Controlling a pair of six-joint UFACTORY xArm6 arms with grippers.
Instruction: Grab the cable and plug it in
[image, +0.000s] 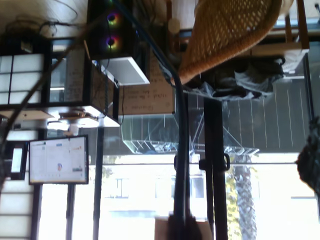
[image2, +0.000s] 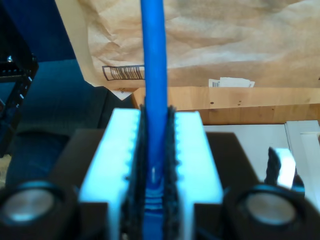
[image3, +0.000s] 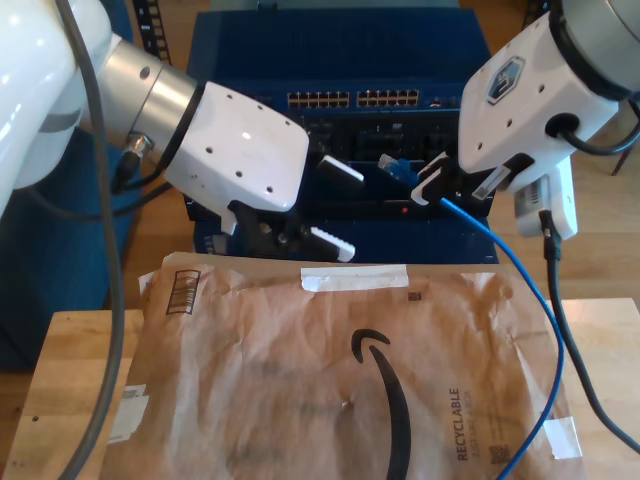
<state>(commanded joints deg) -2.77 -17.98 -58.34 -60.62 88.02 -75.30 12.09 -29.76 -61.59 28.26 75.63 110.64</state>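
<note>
While clamping blue Ethernet cable (image2: 154, 100) between second gripper (image2: 155, 165) pads, could miss switch ports (image3: 352, 99) ahead if plug (image3: 396, 167) twists; first gripper (image3: 333, 205) spread, idle.

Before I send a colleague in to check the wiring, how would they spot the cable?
Start at the dark blue network rack behind the brown paper mailer. At the exterior view's right, my second end effector pinches the cable: thin and bright blue, unlike the thicker black robot wiring beside it.
</note>
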